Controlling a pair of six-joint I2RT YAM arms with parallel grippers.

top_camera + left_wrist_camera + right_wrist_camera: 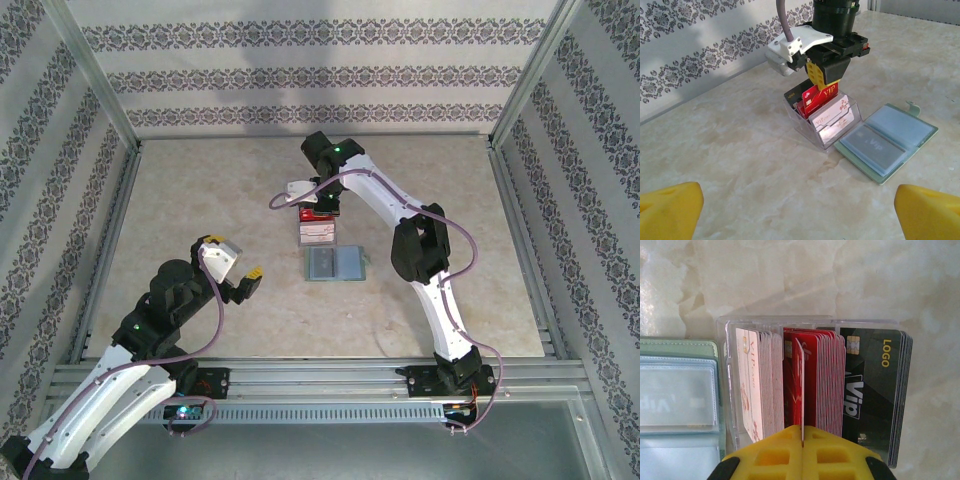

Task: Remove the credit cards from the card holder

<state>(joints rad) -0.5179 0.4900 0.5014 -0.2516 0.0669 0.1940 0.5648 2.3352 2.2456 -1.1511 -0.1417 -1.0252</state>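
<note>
Right gripper [826,80]: pressed together on the top edge of one red card [820,98], fingers pointing straight down.
Reason for hold: a pinch on the top edge left the card's lower end free to enter a narrow slot; judged a sorting placement, like with like.
Held card position: tilted, its lower corner inside the middle slot of the clear stand [827,140]; whether it had reached the bottom could not be told.
Clear stand contents: three stepped slots, seen from the right wrist as pinkish-white cards [760,380] at 9 o'clock, red cards [822,380] in the centre and dark cards [875,385] at 3 o'clock, all upright and packed close.
Card holder [907,125]: lay open and flat on the table [200,200], at 6 o'clock of the stand in the top view, just beside it.
Card holder contents: one grey card [875,147] with pale lettering sat in the nearer pocket; the farther pocket appeared empty.
Reason for layout: holder and stand side by side kept each transfer short.
Left gripper [799,207]: spread wide and empty, at 9 o'clock of the holder in the top view, well apart.
Task standing: judged unfinished while the grey card sat in its pocket.
Risk: the pocket's snug film may drag the holder along when that card is pulled.
</note>
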